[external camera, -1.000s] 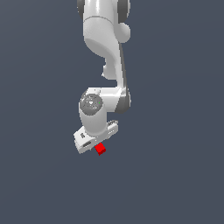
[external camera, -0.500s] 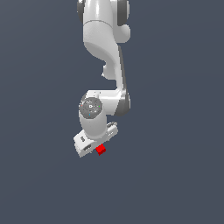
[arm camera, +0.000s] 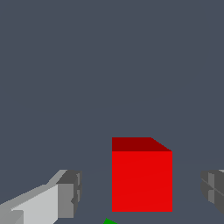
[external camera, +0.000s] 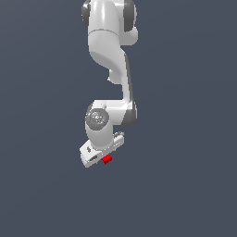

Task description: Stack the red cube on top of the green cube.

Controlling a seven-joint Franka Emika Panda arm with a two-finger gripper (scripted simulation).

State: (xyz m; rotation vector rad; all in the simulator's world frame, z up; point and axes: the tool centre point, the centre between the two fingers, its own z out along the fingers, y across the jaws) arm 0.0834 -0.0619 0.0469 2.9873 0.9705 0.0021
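In the wrist view the red cube [arm camera: 141,179] stands between my two grey fingertips [arm camera: 70,192], with a gap on each side. My gripper [arm camera: 142,191] is open around it and does not touch it. A small sliver of the green cube [arm camera: 107,221] shows just under the red cube's lower edge; the rest of it is out of view. In the exterior view the white gripper [external camera: 104,156] points down over the red cube [external camera: 107,159], and the green cube is hidden.
The floor around is a plain dark grey surface [external camera: 185,185]. The white arm [external camera: 111,55] reaches down from the top of the exterior view.
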